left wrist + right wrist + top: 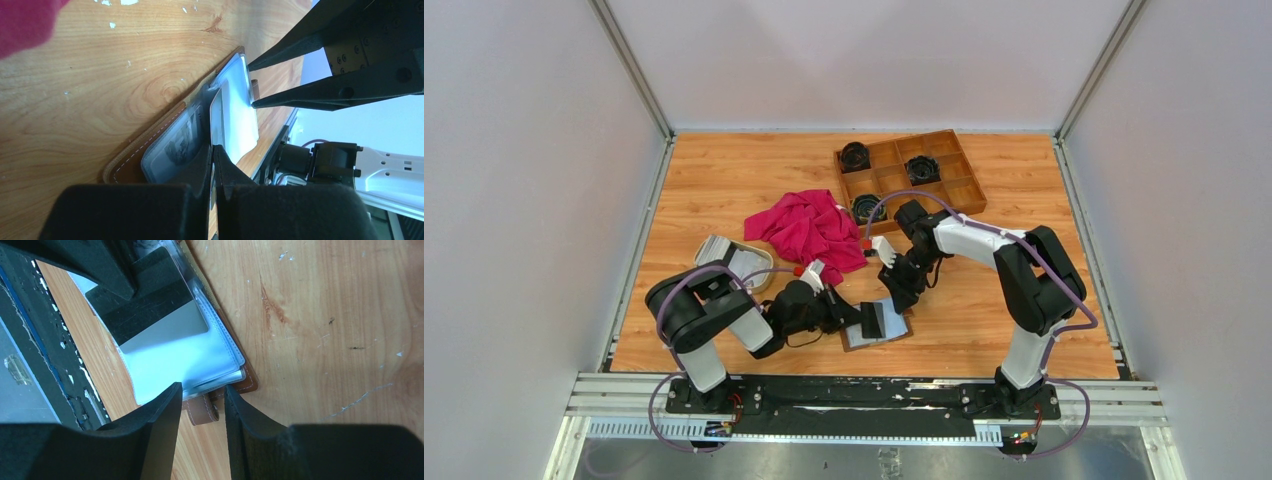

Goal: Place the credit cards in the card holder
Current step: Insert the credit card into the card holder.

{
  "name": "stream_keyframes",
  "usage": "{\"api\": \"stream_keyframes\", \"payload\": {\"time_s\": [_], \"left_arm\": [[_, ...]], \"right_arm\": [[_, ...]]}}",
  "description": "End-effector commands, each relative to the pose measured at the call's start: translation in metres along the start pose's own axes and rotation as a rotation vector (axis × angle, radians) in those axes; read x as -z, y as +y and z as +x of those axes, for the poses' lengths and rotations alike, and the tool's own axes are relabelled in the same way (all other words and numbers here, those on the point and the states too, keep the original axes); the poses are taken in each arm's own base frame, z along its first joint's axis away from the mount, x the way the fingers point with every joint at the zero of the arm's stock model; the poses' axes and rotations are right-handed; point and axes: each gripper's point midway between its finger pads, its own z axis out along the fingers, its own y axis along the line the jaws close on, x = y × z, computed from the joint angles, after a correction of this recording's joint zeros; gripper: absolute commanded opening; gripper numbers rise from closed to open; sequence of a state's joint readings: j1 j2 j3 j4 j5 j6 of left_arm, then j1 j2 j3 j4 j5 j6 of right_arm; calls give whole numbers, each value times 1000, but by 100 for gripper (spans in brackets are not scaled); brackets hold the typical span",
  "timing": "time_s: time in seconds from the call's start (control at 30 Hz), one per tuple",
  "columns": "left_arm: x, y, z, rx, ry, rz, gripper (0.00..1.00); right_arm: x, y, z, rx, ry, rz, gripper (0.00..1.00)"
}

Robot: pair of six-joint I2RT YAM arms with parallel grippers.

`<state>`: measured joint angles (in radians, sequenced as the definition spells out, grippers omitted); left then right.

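The wooden table [724,180] is being occupied at its far edge by a wooden tray [965,187]. Round black objects [921,168] are being kept in three of its compartments. A crimson cloth [809,228] is being left crumpled near the middle. At the left, a stack of credit cards [717,250] is being carried by a cream dish [759,265], well apart from the card holder [879,335].

The card holder [247,380] is being laid open on the table near the front edge, between the two arms. Its clear sleeves [200,365] are being turned upward, and its snap tab [202,411] is being left sticking out at one edge.

The left gripper [214,150] is being kept fully closed on a single card [165,322], grey with a dark band. The card is being held against the sleeves; whether it is inside a pocket cannot be told.

The right gripper [202,390] is being held partly open, with nothing being gripped. Its tips are being kept at the sleeves' edge, just beside the snap tab, and in the left wrist view one fingertip [255,104] is being pressed against a sleeve.
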<state>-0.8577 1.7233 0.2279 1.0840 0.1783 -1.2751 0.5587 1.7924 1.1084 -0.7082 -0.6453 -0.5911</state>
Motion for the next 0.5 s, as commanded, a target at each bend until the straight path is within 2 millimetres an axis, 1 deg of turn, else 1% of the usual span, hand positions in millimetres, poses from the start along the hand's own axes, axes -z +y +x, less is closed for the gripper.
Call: {"api": "stream_keyframes", "payload": {"time_s": [0.0,0.1,0.23,0.4,0.47], "left_arm": [[2,21,1,-1,-45,-84,0],[1,17,7,0,-38,-76,0],[1,20,8,4,-39,-85,0],[3,24,9,10,-42,-85,0],[3,27,11,15,-39,-88,0]], "right_arm": [[-8,8,7,-15,55,-28,41],[-8,8,6,-17,55,-27,41],[-3,8,3,-17,51,-12,44],[9,5,-3,3,30,29,58],[15,2,-4,17,21,57,61]]}}
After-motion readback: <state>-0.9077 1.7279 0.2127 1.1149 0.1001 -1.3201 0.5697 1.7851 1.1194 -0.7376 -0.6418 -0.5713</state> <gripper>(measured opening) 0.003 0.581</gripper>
